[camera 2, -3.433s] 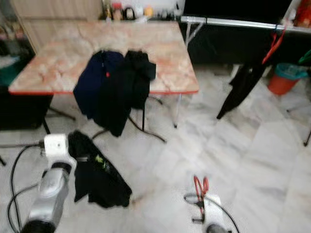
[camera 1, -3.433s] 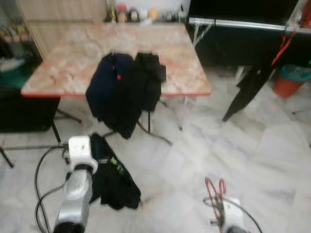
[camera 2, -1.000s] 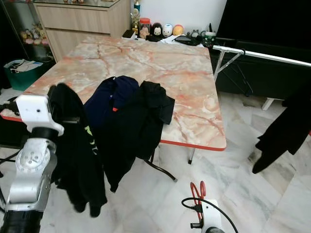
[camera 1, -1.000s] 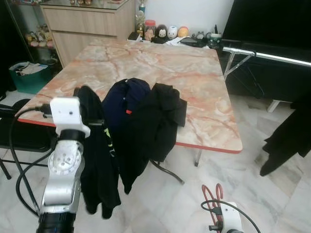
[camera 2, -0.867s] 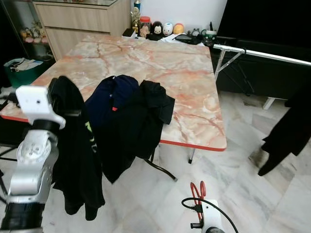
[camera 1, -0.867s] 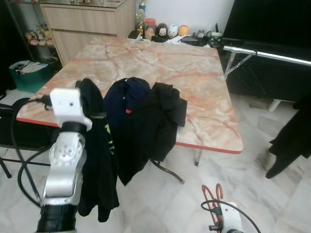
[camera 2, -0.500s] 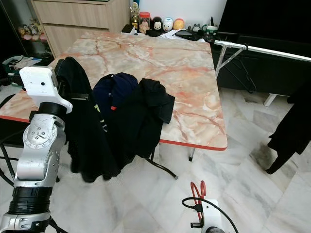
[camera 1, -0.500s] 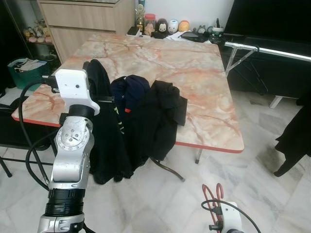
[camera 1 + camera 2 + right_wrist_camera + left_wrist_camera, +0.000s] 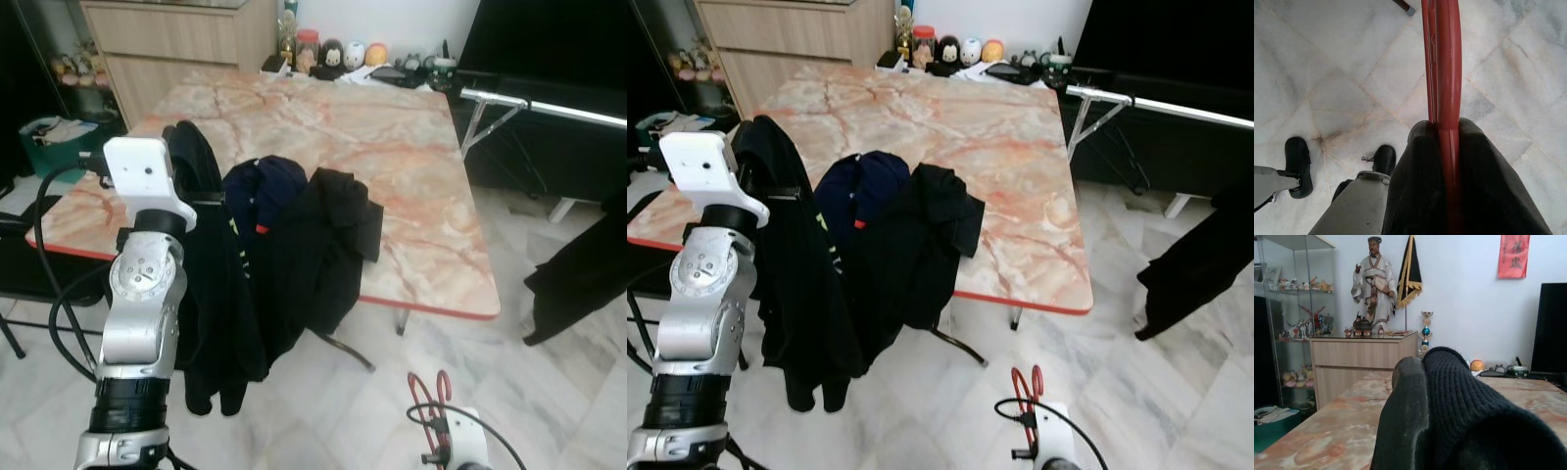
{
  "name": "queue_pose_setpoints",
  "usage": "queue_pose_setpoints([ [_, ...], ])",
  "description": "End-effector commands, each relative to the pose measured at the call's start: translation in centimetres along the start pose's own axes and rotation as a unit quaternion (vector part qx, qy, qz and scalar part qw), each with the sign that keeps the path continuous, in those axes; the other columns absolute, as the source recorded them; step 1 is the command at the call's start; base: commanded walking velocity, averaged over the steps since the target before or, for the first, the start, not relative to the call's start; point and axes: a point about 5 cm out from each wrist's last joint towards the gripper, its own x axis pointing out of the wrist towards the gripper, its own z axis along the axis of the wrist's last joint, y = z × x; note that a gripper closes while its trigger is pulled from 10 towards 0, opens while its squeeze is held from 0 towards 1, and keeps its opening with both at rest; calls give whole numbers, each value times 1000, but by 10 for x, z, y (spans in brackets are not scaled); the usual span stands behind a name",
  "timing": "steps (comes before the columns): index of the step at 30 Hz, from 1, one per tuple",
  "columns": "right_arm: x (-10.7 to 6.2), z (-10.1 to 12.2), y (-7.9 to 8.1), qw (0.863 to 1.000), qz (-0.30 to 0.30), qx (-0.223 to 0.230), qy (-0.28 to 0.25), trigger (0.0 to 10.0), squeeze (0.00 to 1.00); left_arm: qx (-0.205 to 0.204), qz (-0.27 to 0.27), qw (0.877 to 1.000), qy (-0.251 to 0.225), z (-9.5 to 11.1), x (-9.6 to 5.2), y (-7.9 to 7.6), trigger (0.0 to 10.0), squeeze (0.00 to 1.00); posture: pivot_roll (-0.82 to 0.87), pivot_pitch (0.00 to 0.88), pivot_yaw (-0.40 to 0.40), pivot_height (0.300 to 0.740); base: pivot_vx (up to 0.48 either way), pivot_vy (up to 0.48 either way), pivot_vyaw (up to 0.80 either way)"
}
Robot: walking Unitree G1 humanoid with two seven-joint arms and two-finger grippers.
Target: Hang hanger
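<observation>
At nine o'clock in the head views, a black garment (image 9: 211, 294) is held up by the left gripper (image 9: 1420, 382), raised on its silver arm so that the cloth hangs free of the floor; the knit fabric is seen clenched between the black fingers (image 9: 1405, 416) in the left wrist view. At six o'clock, low in the frame, the red hanger (image 9: 431, 397) is grasped by the right gripper (image 9: 1449, 161), its fingers closed tight on the plastic, which points away over the pale tiled floor (image 9: 549, 411). The hanger appears to be kept low and apart from the garment, presumably until a rail is reached. At twelve o'clock a marble-topped table (image 9: 411, 166) is seen, with a navy garment (image 9: 257, 186) and another black garment (image 9: 328, 245) draped over its near edge. At two o'clock a metal rack (image 9: 549, 106) is seen, and dark clothing (image 9: 578, 279) hangs at three o'clock. The hanging is judged not yet begun, since the rack is well apart from both grippers.
</observation>
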Motion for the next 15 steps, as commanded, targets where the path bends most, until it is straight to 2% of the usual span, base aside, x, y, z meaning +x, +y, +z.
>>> queue_pose_setpoints([
  [1,0,0,-1,1000,-3,9,-2,10000,0,-3,-8,1000,-11,6,3,-3,10000,0,96,0,-40,740,259,0,0],
  [15,0,1,-1,1000,-1,6,0,10000,0,-3,-13,1000,-28,16,12,-3,10000,0,100,0,-38,740,255,0,0],
])
